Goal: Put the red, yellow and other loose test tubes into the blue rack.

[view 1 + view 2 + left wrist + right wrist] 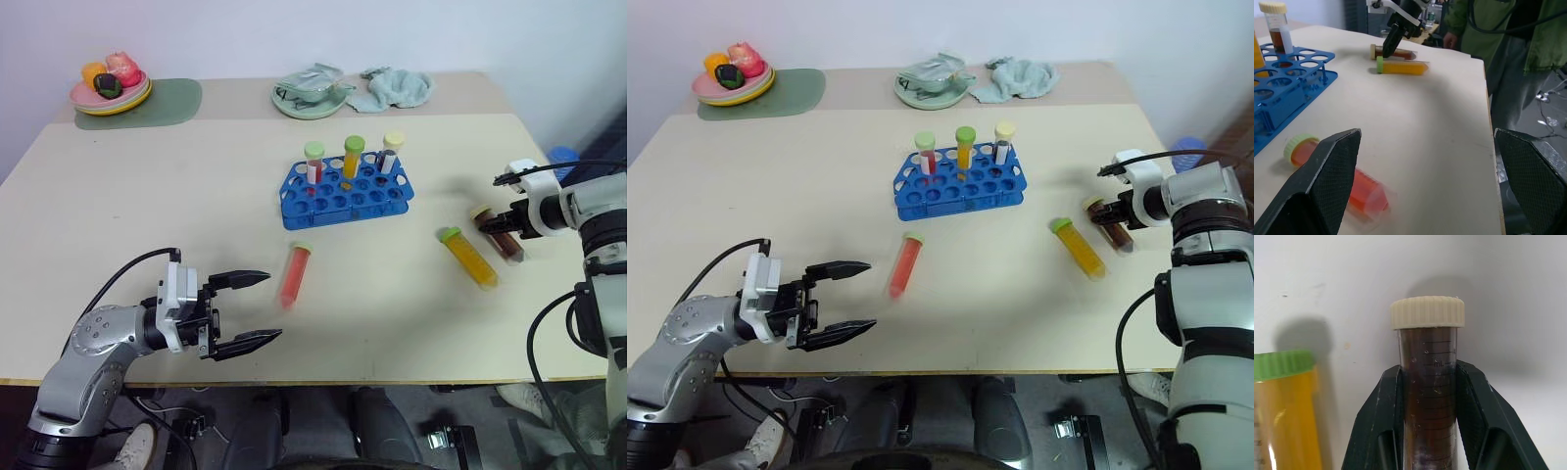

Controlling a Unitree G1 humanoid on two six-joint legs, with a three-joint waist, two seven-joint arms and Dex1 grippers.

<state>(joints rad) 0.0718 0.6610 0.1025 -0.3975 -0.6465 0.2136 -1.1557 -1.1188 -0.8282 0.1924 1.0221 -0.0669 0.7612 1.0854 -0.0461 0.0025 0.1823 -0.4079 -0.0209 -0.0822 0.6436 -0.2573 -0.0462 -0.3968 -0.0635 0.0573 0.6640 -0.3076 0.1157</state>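
Observation:
The blue rack stands mid-table with three capped tubes upright in its back row. A red tube with a light green cap lies in front of the rack. To the right lies a yellow tube with a green cap. Beside it is a dark brown tube with a pale yellow cap, and my right gripper is shut on its body just below the cap. Whether it has left the table I cannot tell. My left gripper is open near the front edge, left of the red tube.
At the back left a plate of toy food rests on a green mat. A green dish and a crumpled cloth sit at the back centre. A person in a green jacket stands beyond the table's right edge.

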